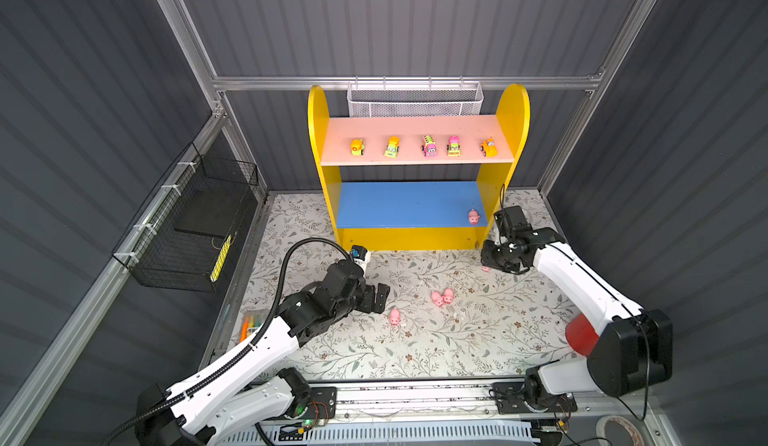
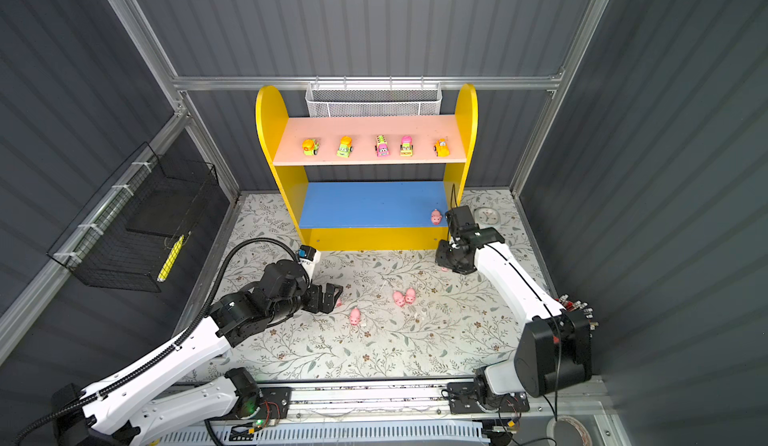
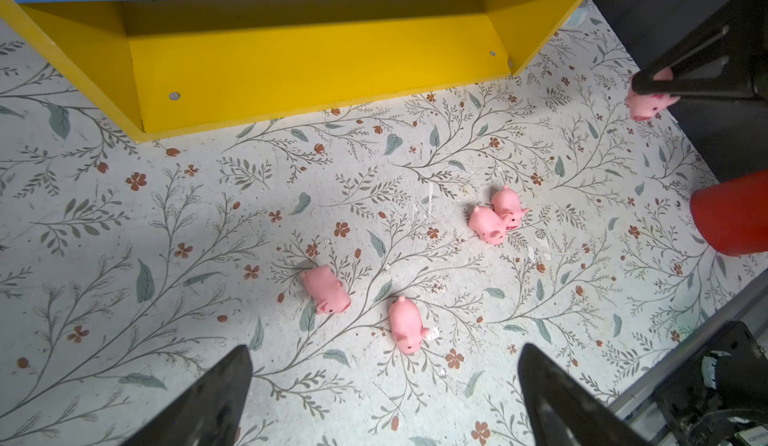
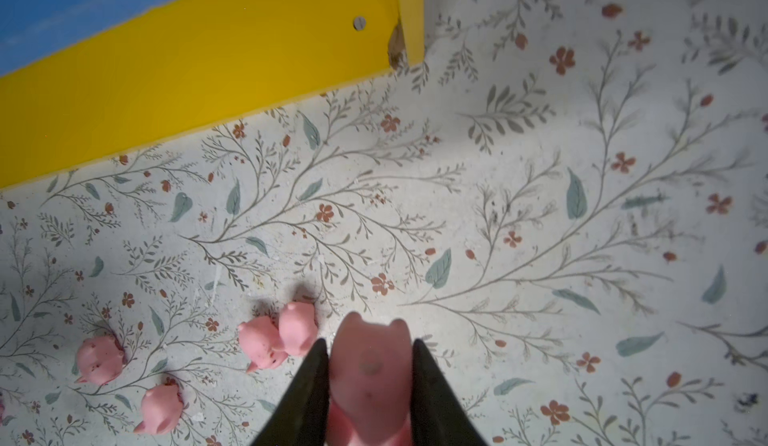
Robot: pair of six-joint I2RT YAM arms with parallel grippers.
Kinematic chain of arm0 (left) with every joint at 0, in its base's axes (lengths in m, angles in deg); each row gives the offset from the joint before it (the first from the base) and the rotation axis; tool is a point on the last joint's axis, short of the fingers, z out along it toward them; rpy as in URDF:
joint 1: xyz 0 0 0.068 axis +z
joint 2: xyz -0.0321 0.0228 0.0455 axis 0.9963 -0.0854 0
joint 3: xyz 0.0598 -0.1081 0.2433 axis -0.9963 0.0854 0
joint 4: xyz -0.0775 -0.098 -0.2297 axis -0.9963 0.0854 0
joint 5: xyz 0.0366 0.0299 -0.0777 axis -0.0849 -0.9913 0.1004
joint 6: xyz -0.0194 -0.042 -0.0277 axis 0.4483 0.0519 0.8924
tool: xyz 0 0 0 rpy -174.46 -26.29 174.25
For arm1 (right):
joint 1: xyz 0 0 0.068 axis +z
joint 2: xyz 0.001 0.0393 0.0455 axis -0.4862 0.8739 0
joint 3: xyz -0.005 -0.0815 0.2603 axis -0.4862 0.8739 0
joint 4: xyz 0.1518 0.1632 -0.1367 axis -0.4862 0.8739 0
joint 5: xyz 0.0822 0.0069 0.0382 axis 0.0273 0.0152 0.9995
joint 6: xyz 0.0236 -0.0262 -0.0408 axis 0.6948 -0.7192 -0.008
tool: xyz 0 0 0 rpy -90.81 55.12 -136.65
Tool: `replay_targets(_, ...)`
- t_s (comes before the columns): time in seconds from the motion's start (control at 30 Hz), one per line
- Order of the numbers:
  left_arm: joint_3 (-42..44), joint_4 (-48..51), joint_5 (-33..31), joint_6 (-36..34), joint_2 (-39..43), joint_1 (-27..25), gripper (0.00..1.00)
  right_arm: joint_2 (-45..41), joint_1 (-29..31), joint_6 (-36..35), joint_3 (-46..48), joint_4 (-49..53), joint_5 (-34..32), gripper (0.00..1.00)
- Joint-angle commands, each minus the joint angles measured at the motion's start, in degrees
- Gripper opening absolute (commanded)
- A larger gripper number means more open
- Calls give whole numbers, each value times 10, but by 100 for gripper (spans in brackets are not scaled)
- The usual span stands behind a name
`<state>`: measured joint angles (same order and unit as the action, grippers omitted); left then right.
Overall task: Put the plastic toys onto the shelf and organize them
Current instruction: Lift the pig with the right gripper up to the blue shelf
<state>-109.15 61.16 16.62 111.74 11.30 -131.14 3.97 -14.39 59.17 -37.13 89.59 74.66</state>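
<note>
Pinches held pig (image 4: 370, 381) btwn R fingers (image 4: 319, 361), shut snug on its flanks, just off front R corner of shelf (image 1: 513, 111), by a chip (image 4: 395, 47) in the yellow kickboard end; lifted clear of surface (image 1: 478, 340). Spreads L fingers (image 1: 381, 296) full wide, nothing held, over two loose pigs (image 3: 326, 290) mid surface. Shows a pig pair (image 1: 437, 299), touching each other, btwn the arms. Seats shelf pig (image 1: 473, 216) at front R corner of blue lower board (image 1: 399, 203), close to its lip; rest of board bare. Lines five vehicles (image 1: 429, 146) along pink upper board (image 1: 415, 126), spaced apart, back from front lip. Offers open room across front half of surface; red cylinder (image 1: 582, 334) near its R edge, clock (image 2: 485, 216) behind R arm. Reads nothing off small label (image 3: 752, 437) on black hardware by front rail: too tiny.
</note>
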Motion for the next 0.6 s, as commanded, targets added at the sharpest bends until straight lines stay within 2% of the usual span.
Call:
replay_targets(0.0, -24, 5, -15, -16, -14, 3, 100, 40, 9, -44, -64, 15, -21, 33)
replay_targets(0.13, -43, -29, -8, -19, -42, 3, 100, 95, 23, -76, -132, -10, -32, 34)
replay_targets(0.23, -81, -14, -10, -42, -72, 3, 100, 148, 26, -95, -200, -4, -52, 34)
replay_targets(0.33, -93, -12, -25, -49, -82, 3, 100, 185, 25, -102, -241, -18, -35, 32)
replay_targets(0.43, -100, -25, -6, -44, -85, 3, 100, 208, 27, -90, -272, -30, -4, 31)
replay_targets(0.57, -104, -30, 10, -45, -90, 3, 100, 229, 29, -86, -299, -24, 2, 31)
